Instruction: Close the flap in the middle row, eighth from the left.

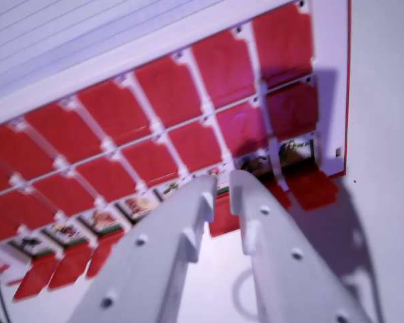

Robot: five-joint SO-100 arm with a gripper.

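Observation:
A white board tilts across the wrist view and carries three rows of red flaps. The upper and middle rows show only red faces. The middle row's flap furthest to the wrist view's right lies in shadow and looks flat like its neighbours. In the lowest row, small pictures are uncovered and their red flaps hang down onto the table. My gripper, two white fingers, is open by a narrow gap and holds nothing. Its tips sit just in front of the lowest row, near the picture second from the right.
White table surface runs to the right of the board and under the gripper. A lined white surface lies above the upper row of flaps. More folded-down red flaps lie at the lower left. A thin dark cable crosses the bottom left corner.

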